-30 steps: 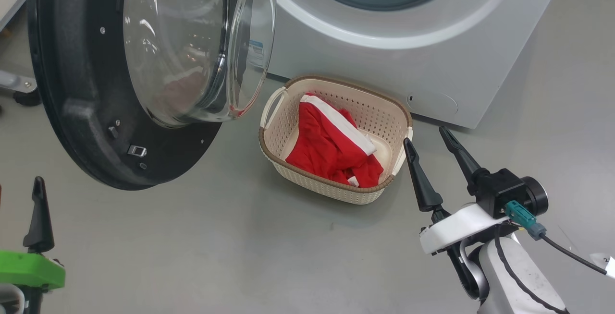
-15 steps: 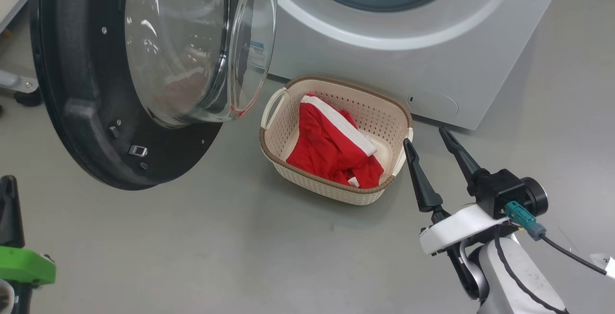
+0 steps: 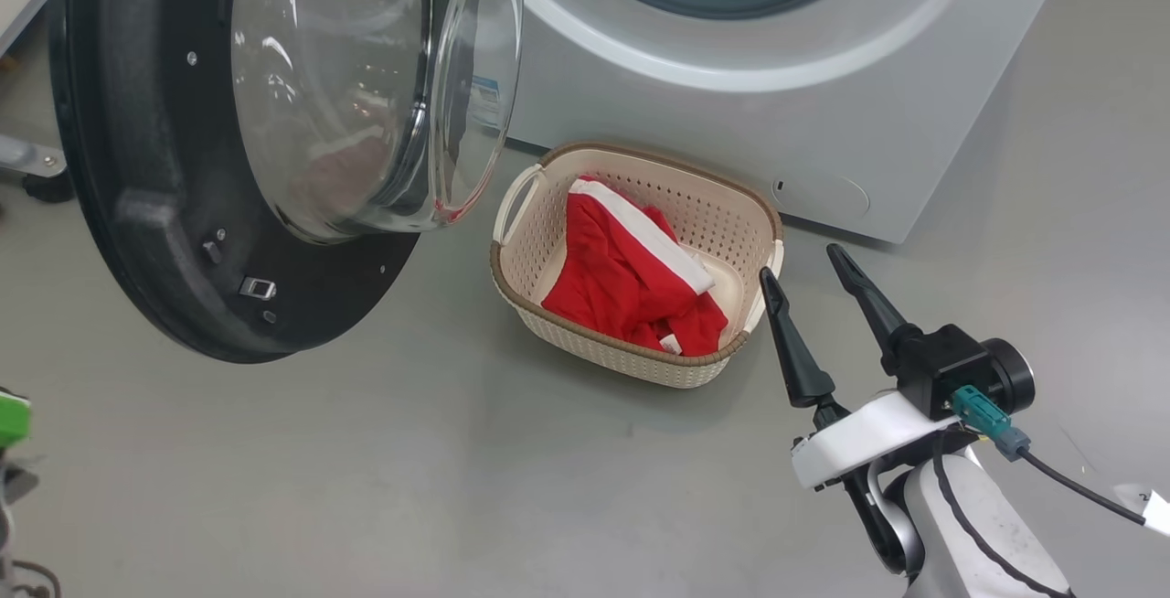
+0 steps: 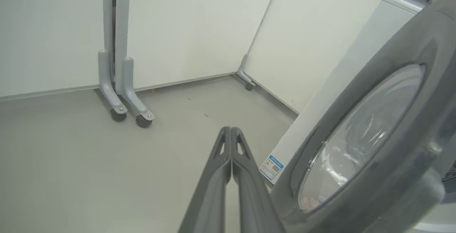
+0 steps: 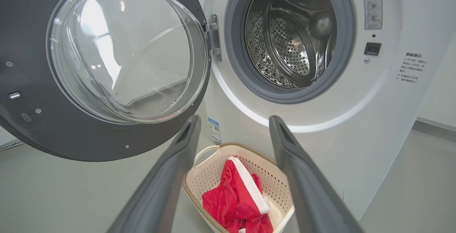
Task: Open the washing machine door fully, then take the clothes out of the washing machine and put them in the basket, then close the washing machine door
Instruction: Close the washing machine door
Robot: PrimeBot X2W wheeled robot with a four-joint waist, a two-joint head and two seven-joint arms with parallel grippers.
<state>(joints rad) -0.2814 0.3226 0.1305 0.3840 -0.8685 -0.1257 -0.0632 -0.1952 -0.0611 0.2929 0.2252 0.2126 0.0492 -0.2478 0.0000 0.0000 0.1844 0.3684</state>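
Clothes (image 3: pixel 631 287) lie heaped in the basket (image 3: pixel 594 351) on the floor (image 3: pixel 457 452) before the washer (image 3: pixel 731 122), whose door (image 3: pixel 137 214) hangs wide open. Right gripper (image 3: pixel 800 261) hovers beside the basket, jaws spread, empty. Left gripper (image 4: pixel 230 129) is pinched closed on nothing, near the door.

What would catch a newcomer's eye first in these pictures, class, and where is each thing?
The bright red garment stands out, heaped in the cream basket on the floor before the white washing machine. Left of it, the big black-rimmed glass door hangs wide open.
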